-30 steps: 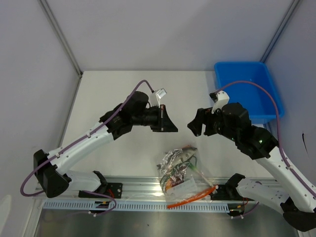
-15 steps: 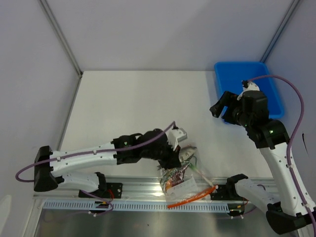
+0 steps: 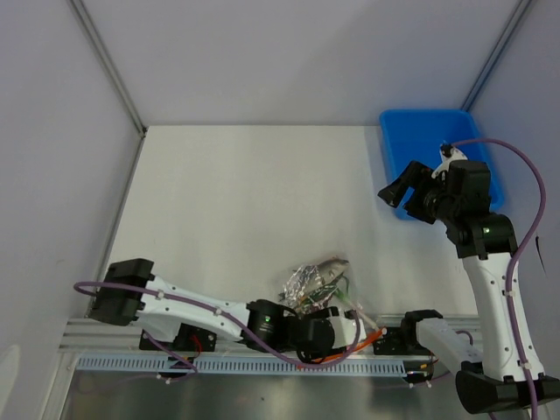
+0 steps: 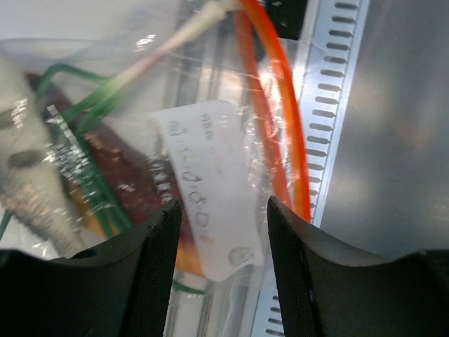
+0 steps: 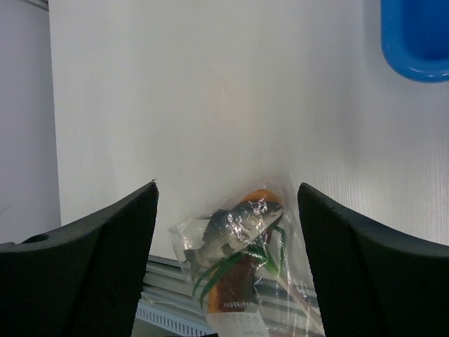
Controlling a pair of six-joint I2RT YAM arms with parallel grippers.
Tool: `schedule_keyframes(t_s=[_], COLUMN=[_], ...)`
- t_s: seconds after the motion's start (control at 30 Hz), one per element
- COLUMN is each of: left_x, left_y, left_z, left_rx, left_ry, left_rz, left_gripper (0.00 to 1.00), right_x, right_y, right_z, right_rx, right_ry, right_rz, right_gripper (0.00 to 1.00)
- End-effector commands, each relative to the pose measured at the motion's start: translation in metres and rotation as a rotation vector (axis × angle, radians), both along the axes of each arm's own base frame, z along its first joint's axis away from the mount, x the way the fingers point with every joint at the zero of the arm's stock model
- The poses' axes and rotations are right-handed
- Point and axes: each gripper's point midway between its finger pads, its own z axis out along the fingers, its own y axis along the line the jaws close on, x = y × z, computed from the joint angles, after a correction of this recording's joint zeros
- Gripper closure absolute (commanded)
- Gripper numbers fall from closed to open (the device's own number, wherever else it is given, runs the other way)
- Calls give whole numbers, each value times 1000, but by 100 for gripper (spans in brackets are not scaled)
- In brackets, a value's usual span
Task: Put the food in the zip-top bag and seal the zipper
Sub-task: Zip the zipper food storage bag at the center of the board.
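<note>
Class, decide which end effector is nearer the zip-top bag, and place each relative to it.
Left. The left end effector is down at the near end of the zip-top bag; the right end effector is far off by the blue tray.

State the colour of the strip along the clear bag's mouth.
The strip is orange-red, clearest in the left wrist view.

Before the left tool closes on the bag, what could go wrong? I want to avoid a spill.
The orange zipper lies over the metal rail at the near edge, so a push may slide the bag off. The right tool hangs open far away, so nothing steadies the bag.
</note>
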Motion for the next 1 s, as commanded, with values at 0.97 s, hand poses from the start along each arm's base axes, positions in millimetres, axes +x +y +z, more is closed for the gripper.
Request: schedule_keyframes(t_s=[0.97], left_x=[-12], left_y=[-40], left_z=[-48], left_rx=[191], left_ry=[-307], left_rz=[133], left_gripper=[26], right_x=[-39], right_y=[10], right_z=[4], right_rx=[53], right_ry=[-61], right_rz=[83], right_gripper=[18])
